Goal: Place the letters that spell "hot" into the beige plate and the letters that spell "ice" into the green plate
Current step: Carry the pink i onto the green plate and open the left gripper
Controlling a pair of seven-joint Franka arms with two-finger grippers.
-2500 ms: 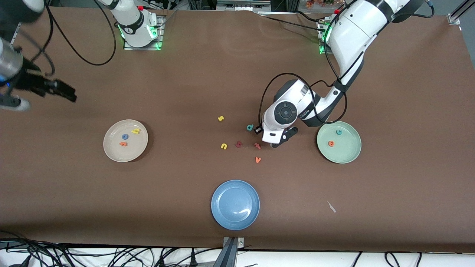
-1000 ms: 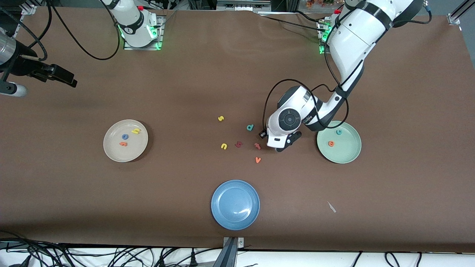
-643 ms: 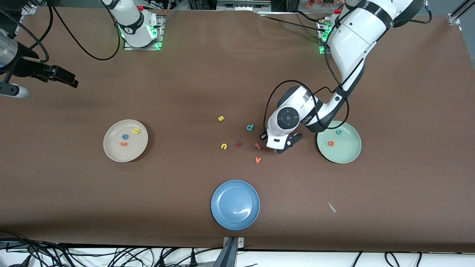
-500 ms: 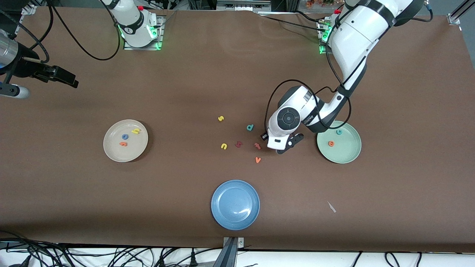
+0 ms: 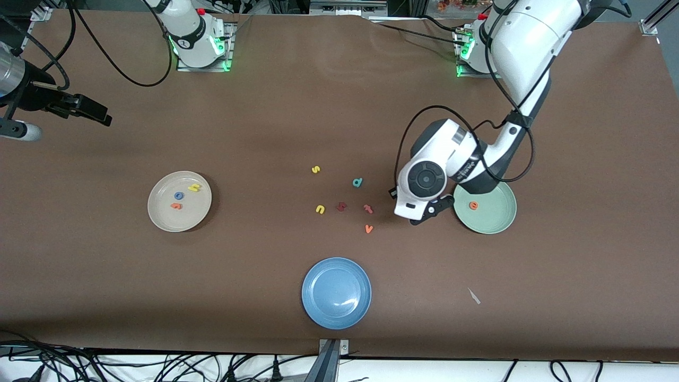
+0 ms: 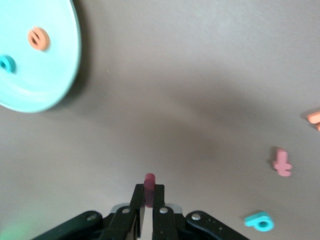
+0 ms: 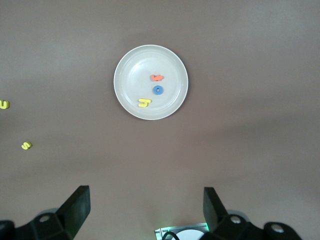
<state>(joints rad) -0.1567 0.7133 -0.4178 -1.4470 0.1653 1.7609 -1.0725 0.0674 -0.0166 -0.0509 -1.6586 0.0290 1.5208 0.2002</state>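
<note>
My left gripper (image 6: 149, 190) is shut on the dark red i (image 6: 149, 179), which stands up between its fingers. It hangs over the table beside the rim of the green plate (image 5: 493, 222), on the side toward the loose letters. An orange e (image 5: 473, 205) and a teal c (image 6: 6, 64) lie in that plate; the arm hides the c in the front view. The beige plate (image 5: 159, 212) holds the yellow h (image 5: 194, 187), blue o (image 5: 179, 196) and orange t (image 5: 176, 206). My right gripper (image 7: 145, 197) waits open and empty, high over the right arm's end of the table.
Loose letters lie mid-table: yellow s (image 5: 315, 170), yellow u (image 5: 320, 209), teal d (image 5: 357, 182), a dark red letter (image 5: 341, 206), pinkish-red t (image 5: 367, 208), orange v (image 5: 368, 228). A blue plate (image 5: 336, 293) sits nearer the front camera. A white scrap (image 5: 473, 296) lies near it.
My left arm has carried the i away from the loose letters toward the green plate, now covering the teal c in the front view. The right arm shifted early, then held still.
</note>
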